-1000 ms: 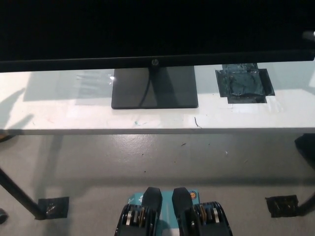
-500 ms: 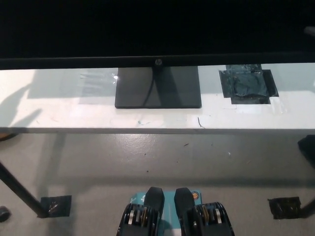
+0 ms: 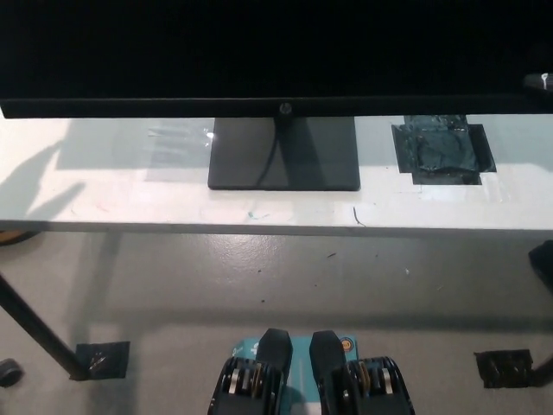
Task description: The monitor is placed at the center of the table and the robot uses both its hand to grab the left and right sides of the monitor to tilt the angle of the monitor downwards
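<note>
- At the lower left of the frame you see a dark table leg [image 3: 34,333] running diagonally down to the floor [image 3: 259,277]. A dark tape patch [image 3: 102,359] is stuck to the floor at its foot.
- At the left of the frame, a soft grey shadow [image 3: 34,186] lies across the white table [image 3: 130,207]. The table spans the frame as a horizontal band through its middle.
- The monitor [image 3: 259,52] fills the whole upper part of the frame from edge to edge. Its screen is dark, and its lower bezel carries a small round logo [image 3: 283,109] just right of centre.
- Below the logo, the dark rectangular stand base [image 3: 283,154] rests flat on the table at the centre of the frame. A thin curved line crosses its surface.
- In front of the base you find a small greenish mark [image 3: 255,214] and, further right, a short dark scratch [image 3: 356,214] near the table's front edge.
- Right of the base and apart from it, a black tape square [image 3: 443,149] is stuck to the tabletop, partly under the monitor's lower edge.
- At the lower right, a second floor patch [image 3: 503,367] lies on the grey floor.
- At the upper right edge, a small dark shape with a pale spot, apparently part of the black right hand [image 3: 537,82], meets the monitor's lower right corner. You cannot tell whether it grips the monitor or is spread apart.
</note>
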{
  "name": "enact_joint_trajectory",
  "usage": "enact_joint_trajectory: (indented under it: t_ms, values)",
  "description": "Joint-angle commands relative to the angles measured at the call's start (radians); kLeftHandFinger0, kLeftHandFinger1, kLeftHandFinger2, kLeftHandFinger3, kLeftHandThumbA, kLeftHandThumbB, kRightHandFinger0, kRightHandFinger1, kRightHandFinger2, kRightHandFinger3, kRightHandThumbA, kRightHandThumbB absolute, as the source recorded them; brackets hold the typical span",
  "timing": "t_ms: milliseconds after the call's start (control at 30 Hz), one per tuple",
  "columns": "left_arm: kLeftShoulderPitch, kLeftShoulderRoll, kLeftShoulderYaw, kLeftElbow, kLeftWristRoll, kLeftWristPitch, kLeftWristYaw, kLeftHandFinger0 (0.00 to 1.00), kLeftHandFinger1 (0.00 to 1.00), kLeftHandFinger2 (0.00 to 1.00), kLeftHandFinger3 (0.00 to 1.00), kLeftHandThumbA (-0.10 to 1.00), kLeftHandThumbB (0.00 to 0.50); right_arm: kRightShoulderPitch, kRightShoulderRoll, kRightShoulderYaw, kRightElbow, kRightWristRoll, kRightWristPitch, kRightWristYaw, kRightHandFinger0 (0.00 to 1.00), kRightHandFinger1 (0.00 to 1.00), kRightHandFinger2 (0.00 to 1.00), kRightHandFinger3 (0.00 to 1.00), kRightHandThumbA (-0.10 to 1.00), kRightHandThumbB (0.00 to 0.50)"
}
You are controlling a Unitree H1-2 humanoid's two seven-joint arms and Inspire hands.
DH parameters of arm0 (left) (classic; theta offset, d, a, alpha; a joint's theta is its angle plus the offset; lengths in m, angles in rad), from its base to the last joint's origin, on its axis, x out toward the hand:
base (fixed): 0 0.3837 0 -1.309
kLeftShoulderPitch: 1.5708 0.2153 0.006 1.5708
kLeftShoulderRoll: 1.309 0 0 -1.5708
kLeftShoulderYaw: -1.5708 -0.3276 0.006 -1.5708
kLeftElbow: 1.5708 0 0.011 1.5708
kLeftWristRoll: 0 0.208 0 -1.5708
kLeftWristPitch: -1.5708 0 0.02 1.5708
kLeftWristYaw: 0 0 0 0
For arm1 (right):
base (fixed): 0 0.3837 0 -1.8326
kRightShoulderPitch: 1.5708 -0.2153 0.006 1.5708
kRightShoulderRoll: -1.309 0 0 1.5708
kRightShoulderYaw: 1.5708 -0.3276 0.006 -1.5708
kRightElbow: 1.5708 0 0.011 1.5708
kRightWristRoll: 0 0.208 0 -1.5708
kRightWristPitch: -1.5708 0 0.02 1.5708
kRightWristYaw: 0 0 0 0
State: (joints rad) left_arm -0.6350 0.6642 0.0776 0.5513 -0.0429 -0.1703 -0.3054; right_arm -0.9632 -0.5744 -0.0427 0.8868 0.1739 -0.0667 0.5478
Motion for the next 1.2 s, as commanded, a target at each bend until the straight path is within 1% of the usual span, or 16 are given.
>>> enact_joint_trajectory:
  t_ms: [0, 100, 133, 167, 233, 267, 300, 433, 467, 633, 767, 833, 900, 1000, 1067, 1167]
  values:
    - [-0.109, -0.019, -0.043, -0.019, -0.005, -0.029, -0.067, 1.0, 1.0, 1.0, 1.0, 0.97, 0.373, -0.071, 0.003, 0.02, -0.025, -0.025, -0.035, 0.015, 1.0, 1.0, 1.0, 1.0, 0.97, 0.426]
    - [-0.136, -0.022, -0.076, -0.004, 0.031, -0.009, -0.066, 1.0, 1.0, 1.0, 1.0, 1.0, 0.418, -0.076, 0.007, 0.027, -0.025, -0.03, -0.036, 0.019, 1.0, 1.0, 1.0, 1.0, 0.96, 0.448]
    - [-0.136, -0.021, -0.078, -0.003, 0.03, -0.01, -0.065, 1.0, 1.0, 1.0, 1.0, 1.0, 0.418, -0.076, 0.007, 0.027, -0.025, -0.03, -0.036, 0.019, 1.0, 1.0, 1.0, 1.0, 0.96, 0.449]
    - [-0.16, -0.019, -0.108, 0.024, 0.071, -0.036, -0.065, 1.0, 1.0, 1.0, 1.0, 1.0, 0.455, -0.079, 0.008, 0.03, -0.024, -0.033, -0.028, 0.018, 1.0, 1.0, 1.0, 1.0, 0.95, 0.422]
    - [-0.162, -0.017, -0.114, 0.027, 0.068, -0.038, -0.062, 1.0, 1.0, 1.0, 1.0, 1.0, 0.458, -0.079, 0.008, 0.03, -0.024, -0.034, -0.028, 0.018, 1.0, 1.0, 1.0, 1.0, 0.94, 0.42]
    - [-0.168, -0.02, -0.126, 0.026, 0.082, -0.03, -0.059, 1.0, 1.0, 1.0, 1.0, 1.0, 0.483, -0.085, 0.011, 0.035, -0.017, -0.039, -0.03, 0.019, 1.0, 1.0, 1.0, 1.0, 0.94, 0.432]
    - [-0.179, -0.028, -0.148, 0.017, 0.105, -0.004, -0.061, 1.0, 1.0, 1.0, 1.0, 1.0, 0.456, -0.099, 0.016, 0.047, -0.01, -0.053, -0.027, 0.018, 1.0, 1.0, 1.0, 1.0, 0.94, 0.409]
    - [-0.183, -0.032, -0.161, 0.009, 0.107, 0.019, -0.066, 1.0, 1.0, 1.0, 1.0, 1.0, 0.449, -0.105, 0.016, 0.054, -0.014, -0.062, -0.019, 0.013, 1.0, 1.0, 1.0, 1.0, 0.94, 0.398]
    - [-0.196, -0.043, -0.177, 0.022, 0.13, -0.003, -0.061, 1.0, 1.0, 1.0, 1.0, 1.0, 0.444, -0.129, 0.028, 0.056, 0.012, -0.064, -0.003, 0.009, 1.0, 1.0, 1.0, 1.0, 0.88, 0.35]
    - [-0.215, -0.055, -0.193, 0.055, 0.141, -0.013, -0.054, 1.0, 1.0, 1.0, 1.0, 1.0, 0.434, -0.166, 0.036, 0.066, 0.055, -0.08, -0.029, 0.014, 1.0, 1.0, 1.0, 1.0, 0.86, 0.341]
    - [-0.226, -0.064, -0.194, 0.068, 0.137, -0.013, -0.054, 1.0, 1.0, 1.0, 1.0, 0.99, 0.433, -0.187, 0.036, 0.074, 0.074, -0.092, -0.034, 0.01, 1.0, 1.0, 1.0, 1.0, 0.84, 0.3]
    - [-0.227, -0.064, -0.195, 0.069, 0.137, -0.014, -0.054, 1.0, 1.0, 1.0, 1.0, 0.99, 0.434, -0.189, 0.036, 0.075, 0.078, -0.092, -0.036, 0.011, 1.0, 1.0, 1.0, 1.0, 0.84, 0.299]
    - [-0.244, -0.078, -0.211, 0.09, 0.166, -0.029, -0.035, 1.0, 1.0, 1.0, 1.0, 0.99, 0.435, -0.222, 0.036, 0.122, 0.16, -0.159, -0.134, -0.019, 1.0, 1.0, 1.0, 1.0, 0.82, 0.313]
    - [-0.255, -0.09, -0.22, 0.082, 0.176, 0.001, -0.03, 1.0, 1.0, 1.0, 1.0, 0.95, 0.425, -0.242, 0.048, 0.154, 0.213, -0.201, -0.174, -0.082, 1.0, 1.0, 1.0, 1.0, 0.78, 0.37]
    - [-0.275, -0.103, -0.228, 0.095, 0.185, 0.022, -0.027, 1.0, 1.0, 1.0, 1.0, 0.93, 0.457, -0.257, 0.06, 0.163, 0.243, -0.208, -0.164, -0.105, 1.0, 1.0, 1.0, 1.0, 0.72, 0.369]
    - [-0.307, -0.115, -0.25, 0.111, 0.215, 0.047, -0.013, 1.0, 1.0, 1.0, 1.0, 0.91, 0.48, -0.273, 0.066, 0.195, 0.271, -0.243, -0.183, -0.13, 1.0, 1.0, 1.0, 1.0, 0.76, 0.402]
